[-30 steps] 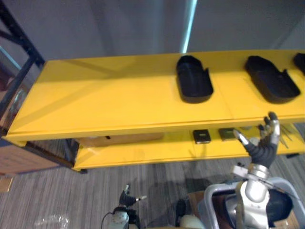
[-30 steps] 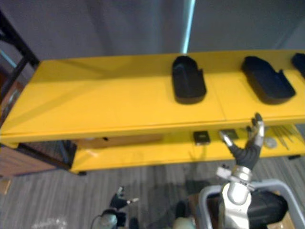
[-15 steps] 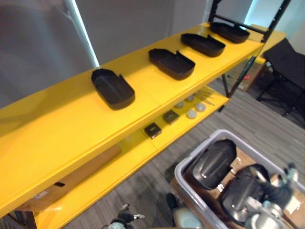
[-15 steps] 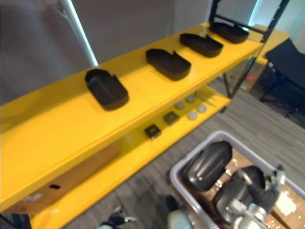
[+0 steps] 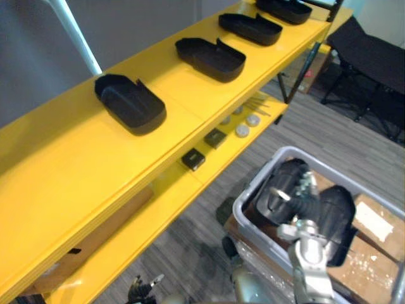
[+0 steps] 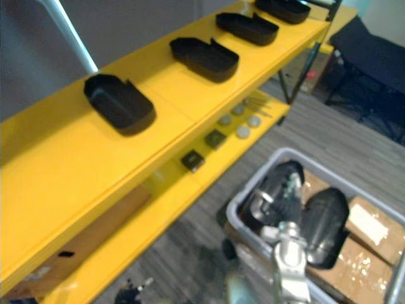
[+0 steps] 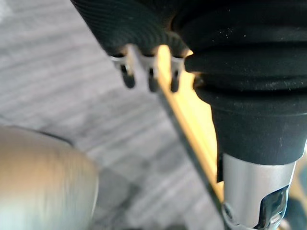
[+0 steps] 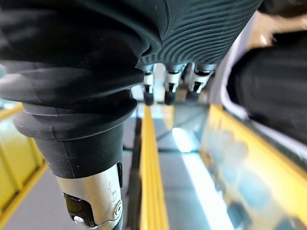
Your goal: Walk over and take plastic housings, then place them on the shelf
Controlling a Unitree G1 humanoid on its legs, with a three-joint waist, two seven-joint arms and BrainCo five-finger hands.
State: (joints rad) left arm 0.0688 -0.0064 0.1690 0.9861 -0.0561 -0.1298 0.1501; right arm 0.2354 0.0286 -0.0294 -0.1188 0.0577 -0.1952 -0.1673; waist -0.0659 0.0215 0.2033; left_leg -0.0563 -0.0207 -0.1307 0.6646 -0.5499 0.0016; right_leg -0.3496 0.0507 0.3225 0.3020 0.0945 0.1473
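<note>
Several black plastic housings lie open side up in a row on the yellow shelf's top board (image 5: 76,183); the nearest housing (image 5: 130,104) is at the left, another housing (image 5: 211,58) beyond it. Two more dark housings (image 5: 338,212) lie domed side up in a grey bin (image 5: 256,180) at the lower right. My right hand (image 5: 296,195) hovers over the left one in the bin, fingers (image 8: 168,91) straight and open; contact is unclear. My left hand (image 5: 144,288) hangs low near the floor, fingers (image 7: 149,79) relaxed, holding nothing.
The lower shelf board (image 5: 164,209) carries small black squares (image 5: 193,159) and round discs (image 5: 242,131). A cardboard box (image 5: 95,231) sits under the top board. Cardboard (image 5: 373,218) lies in the bin. A black folding cot stands at the far right.
The camera has swung a little further along the shelf. My right hand has come up and leftward from the bin's right side to over its left housing.
</note>
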